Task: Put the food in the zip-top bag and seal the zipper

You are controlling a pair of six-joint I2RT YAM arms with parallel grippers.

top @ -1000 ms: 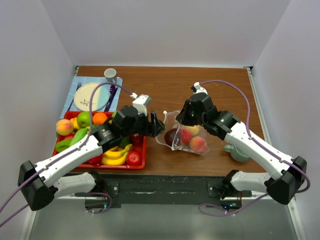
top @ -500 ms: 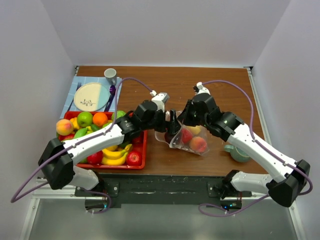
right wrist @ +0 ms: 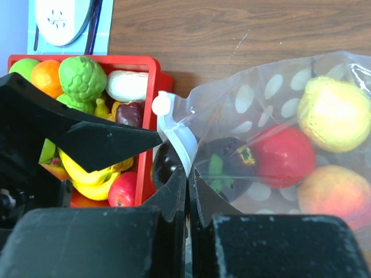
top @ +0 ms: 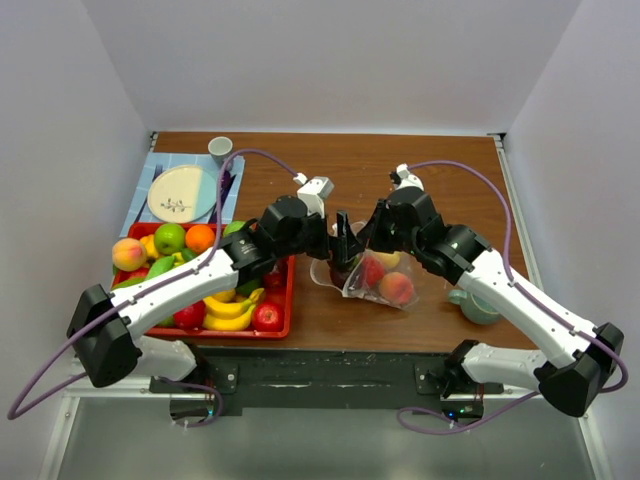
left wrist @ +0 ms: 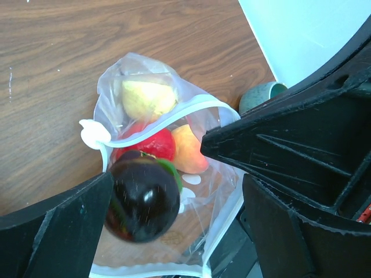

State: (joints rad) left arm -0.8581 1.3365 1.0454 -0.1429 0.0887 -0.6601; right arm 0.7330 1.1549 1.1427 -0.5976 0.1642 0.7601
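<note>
Moved: left end effector (top: 345, 244), tray (right wrist: 152, 63) to bag (right wrist: 255, 95) mouth, bag's 9 o'clock | jaws apart, plum (left wrist: 143, 201) blurred between, likely dropping in | right end effector (right wrist: 188, 179) clamps bag rim | zipper (right wrist: 177, 138) unsealed

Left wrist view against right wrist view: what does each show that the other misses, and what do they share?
Left wrist only: a teal cup beyond the clear polka-dot zip-top bag, and a look straight down into the bag's open mouth.
Right wrist only: the red plastic tray of fruit, the white plate, and the right gripper shut on the bag's rim.
Both: the bag holding a yellow fruit, a red apple and a pink-orange peach, with a dark purple plum at its mouth.
</note>
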